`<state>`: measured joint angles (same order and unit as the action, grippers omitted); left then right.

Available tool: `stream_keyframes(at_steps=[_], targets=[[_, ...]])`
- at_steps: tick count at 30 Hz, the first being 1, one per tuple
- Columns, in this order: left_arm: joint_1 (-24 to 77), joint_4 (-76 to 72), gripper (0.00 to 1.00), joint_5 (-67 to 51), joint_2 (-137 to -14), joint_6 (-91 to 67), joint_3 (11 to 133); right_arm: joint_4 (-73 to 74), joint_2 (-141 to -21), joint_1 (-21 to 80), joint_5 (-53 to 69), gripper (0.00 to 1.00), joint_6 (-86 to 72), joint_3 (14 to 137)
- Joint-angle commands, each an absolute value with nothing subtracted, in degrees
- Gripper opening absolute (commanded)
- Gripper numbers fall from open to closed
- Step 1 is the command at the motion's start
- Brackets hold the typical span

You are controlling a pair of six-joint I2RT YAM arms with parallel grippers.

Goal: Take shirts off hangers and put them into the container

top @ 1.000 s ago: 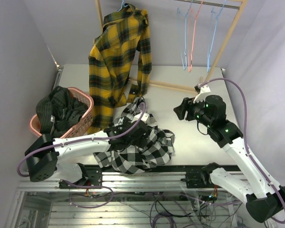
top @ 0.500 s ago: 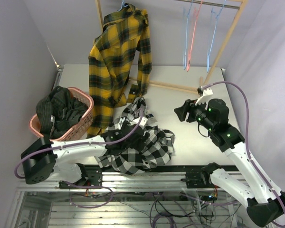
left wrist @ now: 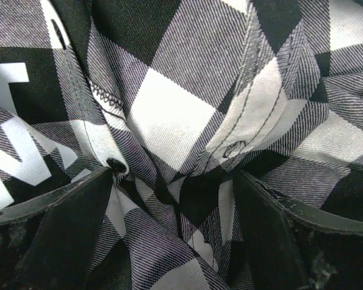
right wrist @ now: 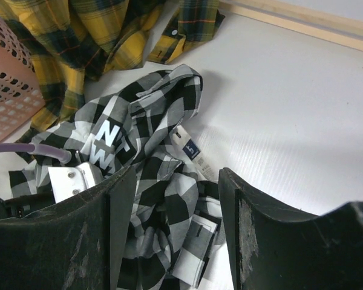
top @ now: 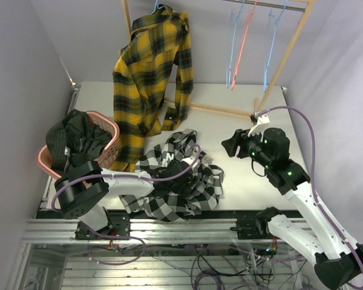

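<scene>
The black-and-white checked shirt (top: 196,181) lies crumpled on the table near the front edge, its white lettered patch (right wrist: 106,142) facing up. My left gripper (top: 181,168) is pressed down into it. In the left wrist view its fingers stand wide apart, open, with a bunched fold of the checked shirt (left wrist: 175,121) between them. My right gripper (top: 228,144) hovers open to the right of the shirt, and nothing is between its fingers (right wrist: 118,211). The yellow-and-black plaid shirt (top: 151,78) hangs from the rack on a hanger. Empty blue and pink hangers (top: 236,48) hang at the rack's right. The pink container (top: 106,151) stands at the left.
A dark garment (top: 78,142) fills the container. The wooden rack's base bar (top: 218,109) runs across the table behind the checked shirt, and its slanted leg (top: 284,54) rises at the right. The plaid shirt's hem (right wrist: 97,36) drapes onto the table beside the container.
My left arm has swung its elbow toward the right and the gripper has sunk deeper into the checked shirt, which shifted slightly. The empty hangers swing a little. The right arm has barely moved.
</scene>
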<state>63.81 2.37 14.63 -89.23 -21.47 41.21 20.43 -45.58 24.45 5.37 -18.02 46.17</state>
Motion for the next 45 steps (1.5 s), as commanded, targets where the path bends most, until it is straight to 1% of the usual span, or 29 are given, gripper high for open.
stream_keyframes(at_steps=[1,2,3,5,7,8,11,14,16,18,21,25,27,31,38,40,42,43,45], targets=[[64.18,-0.75,0.87,13.87,-91.8,-23.04,41.25,19.44,-44.5,24.38,5.09,0.57,-18.3,44.98],[64.16,-1.31,0.79,13.25,-92.14,-23.04,41.04,19.31,-44.48,24.35,5.1,0.57,-18.37,44.67],[64.16,-1.92,0.68,12.54,-92.68,-23.09,40.89,19.05,-44.47,24.35,5.08,0.57,-18.4,44.39],[64.14,-2.51,0.38,10.91,-94.06,-23.44,40.93,18.63,-44.63,24.37,5.24,0.57,-18.48,43.92],[64.12,-2.19,0.14,10.39,-95.26,-24.34,41.12,18.36,-44.85,24.37,5.37,0.57,-18.63,43.54],[64.11,-1.66,0.08,10.89,-95.19,-24.86,41.21,18.32,-44.89,24.37,5.38,0.57,-18.71,43.39],[64.16,1.56,0.07,12.69,-90.9,-25.14,41.34,18.38,-45.04,24.35,5.33,0.57,-18.48,43.07],[64.13,9.91,0.07,17.56,-81.81,-24.57,44.22,18.52,-45.02,24.35,4.29,0.57,-18.3,43.06],[64.14,17.18,0.07,22.55,-75.63,-23.19,48.35,18.22,-45.09,24.31,4.09,0.57,-18.32,43.0],[63.42,24.49,0.07,27.14,-69.89,-21.53,55.16,17.67,-45.4,24.35,4.44,0.57,-18.71,42.89],[58.75,34.43,0.07,28.87,-66.55,-18.19,65.98,16.67,-46.32,24.35,5.26,0.57,-19.14,42.61],[47.94,45.9,0.07,26.53,-66.79,-14.45,80.82,15.64,-47.65,24.35,6.33,0.57,-19.63,42.71],[42.47,49.08,0.07,26.11,-67.53,-12.1,87.14,15.27,-47.96,24.35,6.89,0.57,-19.66,42.76],[33.19,52.25,0.07,25.14,-70.19,-8.96,98.4,14.49,-48.71,24.35,7.48,0.57,-19.78,42.72],[15.48,58.6,0.07,19.72,-81.06,-8.34,122.21,14.8,-49.35,24.35,7.97,0.57,-19.06,43.23],[9.35,58.78,0.07,19.22,-81.16,-8.76,125.04,14.89,-49.12,24.35,7.96,0.57,-18.91,43.24],[3.71,57.56,0.07,18.76,-79.26,-9.71,123.06,14.78,-48.92,24.4,8.22,0.57,-18.85,43.18],[1.66,56.24,0.07,19.52,-77.55,-10.53,120.04,14.58,-48.95,24.37,8.4,0.57,-18.89,43.07],[-1.47,51.69,0.07,21.88,-73.14,-12.17,110.27,13.78,-49.05,24.35,8.72,0.57,-19.01,42.59]])
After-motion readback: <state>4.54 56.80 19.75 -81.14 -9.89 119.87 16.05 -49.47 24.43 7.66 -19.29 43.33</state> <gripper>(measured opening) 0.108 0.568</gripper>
